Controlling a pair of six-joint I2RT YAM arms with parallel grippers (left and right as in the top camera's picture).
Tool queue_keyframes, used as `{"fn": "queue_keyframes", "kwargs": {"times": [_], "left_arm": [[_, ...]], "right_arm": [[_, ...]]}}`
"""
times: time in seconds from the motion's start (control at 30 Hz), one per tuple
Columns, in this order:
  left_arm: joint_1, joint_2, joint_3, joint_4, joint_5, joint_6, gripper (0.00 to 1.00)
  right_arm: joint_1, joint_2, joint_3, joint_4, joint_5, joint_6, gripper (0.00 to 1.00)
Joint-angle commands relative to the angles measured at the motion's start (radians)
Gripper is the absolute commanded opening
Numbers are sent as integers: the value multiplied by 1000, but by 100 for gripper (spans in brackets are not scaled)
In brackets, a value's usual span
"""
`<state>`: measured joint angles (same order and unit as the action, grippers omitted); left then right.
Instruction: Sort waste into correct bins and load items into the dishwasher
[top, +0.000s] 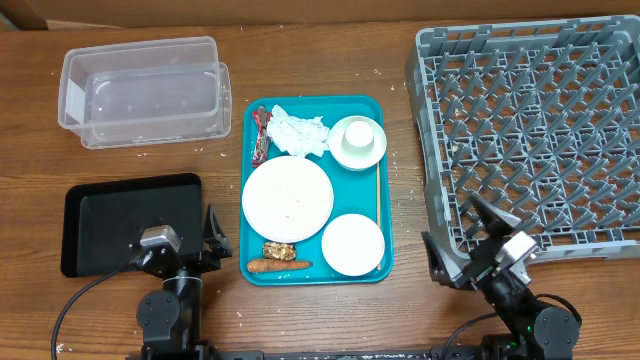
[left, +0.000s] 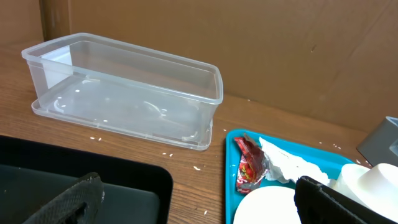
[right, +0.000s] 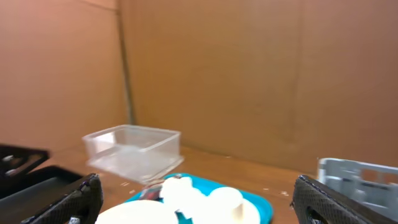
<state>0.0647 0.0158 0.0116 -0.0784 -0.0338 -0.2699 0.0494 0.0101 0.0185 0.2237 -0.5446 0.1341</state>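
A teal serving tray (top: 252, 150) holds a large white plate (top: 287, 197), a white bowl (top: 353, 243), a white cup (top: 358, 142), a thin wooden stick (top: 377, 192), a crumpled napkin (top: 298, 133), a red-and-white wrapper (top: 262, 135), a brown food piece (top: 278, 249) and an orange carrot stick (top: 278, 266). My left gripper (top: 200, 245) is open and empty over the right part of the black tray; in the left wrist view (left: 199, 186) it sits near the wrapper (left: 250, 165) and napkin (left: 289, 163). My right gripper (top: 465, 238) is open and empty at the rack's front left corner.
The clear tub (top: 145, 90) stands at the back left, the black tray (top: 110, 222) at the front left. The grey dish rack (top: 535, 140) fills the right side. Rice grains (left: 198, 167) lie scattered on the wooden table. Cardboard walls stand behind.
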Motion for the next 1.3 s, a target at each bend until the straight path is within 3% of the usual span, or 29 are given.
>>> {"fn": "queue_keyframes", "kwargs": {"times": [0.0,1.27], "left_arm": [[-7,-11,-6,4,8,-7,100],[-7,-11,-6,4,8,-7,100]], "right_arm": [[2,-7,-11,4,-79,-1,100],[2,-7,-10,3,-97,0,100]]}}
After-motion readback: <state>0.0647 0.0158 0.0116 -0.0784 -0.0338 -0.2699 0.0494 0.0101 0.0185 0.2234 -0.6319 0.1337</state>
